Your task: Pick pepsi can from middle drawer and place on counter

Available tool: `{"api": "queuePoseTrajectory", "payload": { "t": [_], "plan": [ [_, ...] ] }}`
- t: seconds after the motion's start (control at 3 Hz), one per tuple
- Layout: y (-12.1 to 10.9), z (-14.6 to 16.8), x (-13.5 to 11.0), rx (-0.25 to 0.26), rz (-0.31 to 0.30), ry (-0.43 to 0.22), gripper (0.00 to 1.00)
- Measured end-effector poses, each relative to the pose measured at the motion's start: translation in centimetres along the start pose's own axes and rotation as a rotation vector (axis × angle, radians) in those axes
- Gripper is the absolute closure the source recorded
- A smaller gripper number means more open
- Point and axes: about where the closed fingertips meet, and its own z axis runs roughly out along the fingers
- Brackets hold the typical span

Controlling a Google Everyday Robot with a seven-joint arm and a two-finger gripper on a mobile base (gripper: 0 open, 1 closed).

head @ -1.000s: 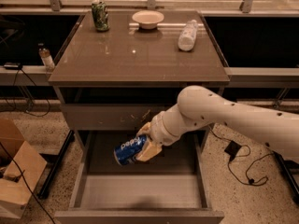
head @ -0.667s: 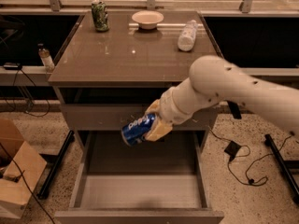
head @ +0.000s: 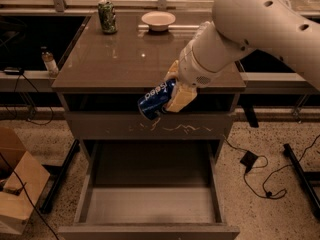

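Observation:
My gripper (head: 172, 91) is shut on the pepsi can (head: 154, 99), a blue can with white lettering, held tilted on its side. It hangs in the air in front of the counter's front edge, above the open middle drawer (head: 150, 204), whose pale floor shows nothing on it. The counter (head: 125, 59) is the glossy grey-brown top behind the can. My white arm comes in from the upper right and hides the counter's right part.
A green patterned can (head: 106, 16) and a pale bowl (head: 158, 20) stand at the counter's back. The drawer front with pale scratches (head: 150, 126) is shut, just below the can. A cardboard box (head: 17, 184) is at the left; cables (head: 260, 174) lie on the floor, right.
My gripper has lifted the pepsi can up out of the drawer and a little right, from low in front of the drawer opening to the level of the counter's front edge.

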Motion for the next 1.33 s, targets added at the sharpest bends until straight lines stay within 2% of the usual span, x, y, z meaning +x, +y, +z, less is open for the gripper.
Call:
{"api": "queuePoseTrajectory", "payload": {
  "t": [0.33,0.67,1.0,1.33],
  "plan": [
    [-1.9,-0.1,-0.9,0.043,-0.017,0.013,1.0],
    [-5.5,-0.1,-2.3,0.121,-0.03,-0.023,1.0],
    [-8.7,1.0,-3.1,0.178,-0.011,-0.093,1.0],
    [-12.6,3.2,-2.8,0.202,0.053,-0.146,1.0]
  ]
}}
